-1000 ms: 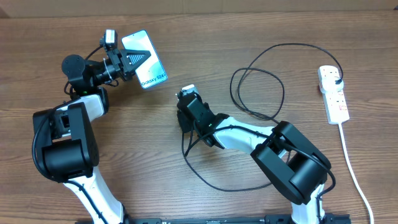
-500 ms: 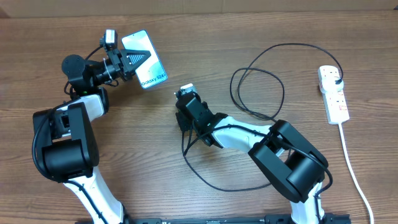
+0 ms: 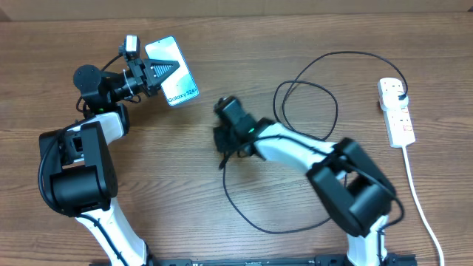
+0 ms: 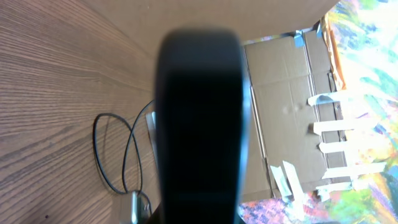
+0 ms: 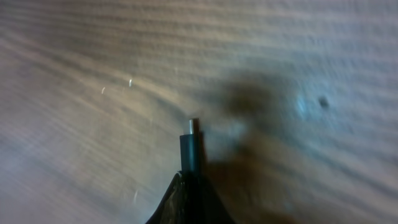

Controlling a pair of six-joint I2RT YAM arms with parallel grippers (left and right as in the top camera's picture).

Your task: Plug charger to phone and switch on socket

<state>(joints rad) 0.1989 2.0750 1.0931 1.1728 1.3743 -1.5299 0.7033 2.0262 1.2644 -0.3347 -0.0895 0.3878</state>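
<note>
Now: one phone, one charger, one socket.

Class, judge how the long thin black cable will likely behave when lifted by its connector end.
The long thin black cable lies in loose loops, so it is probably floppy and will trail. It looks thin, likely light. The right gripper pinches its small connector tip, which probably stays rigid.

One phone is seen, one charger, and one socket with two outlets. Two arms are counted, each with one gripper: the left gripper and the right gripper. One table is seen.
</note>
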